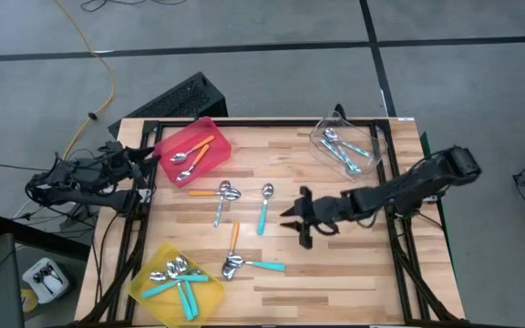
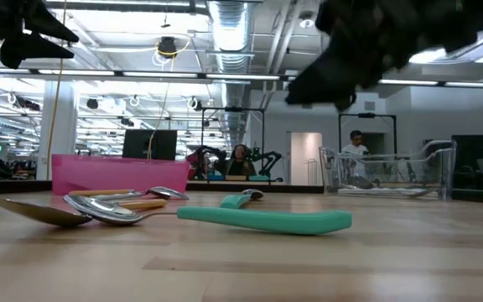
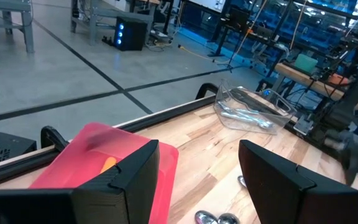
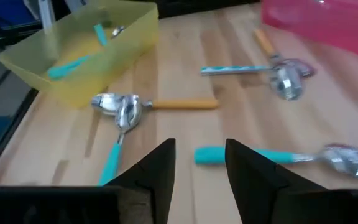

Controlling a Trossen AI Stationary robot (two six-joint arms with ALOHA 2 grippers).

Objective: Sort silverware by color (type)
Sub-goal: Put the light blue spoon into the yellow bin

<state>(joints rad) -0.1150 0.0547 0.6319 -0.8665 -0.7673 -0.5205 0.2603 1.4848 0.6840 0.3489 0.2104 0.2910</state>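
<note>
Your right gripper has its jaws parted with nothing between them, hovering above the wooden table near its middle. In the right wrist view its two dark fingers frame the handle end of a teal-handled metal spoon, which lies on the wood just beyond them, untouched.

Your left gripper also has its jaws wide apart and empty; it waits at the table's left edge, just beside the red plastic bin, which holds orange-handled spoons.

You have five spoons loose on the table. An orange-handled spoon and a light blue-handled spoon lie together below the red bin, bowls touching. The teal one by your right gripper sits a little to their right. Nearer the front, a second orange-handled spoon and a second teal-handled spoon meet at their bowls.

You can see teal-handled spoons in the yellow plastic bin at the front left corner, and light blue-handled spoons in the clear plastic bin at the back right.
</note>
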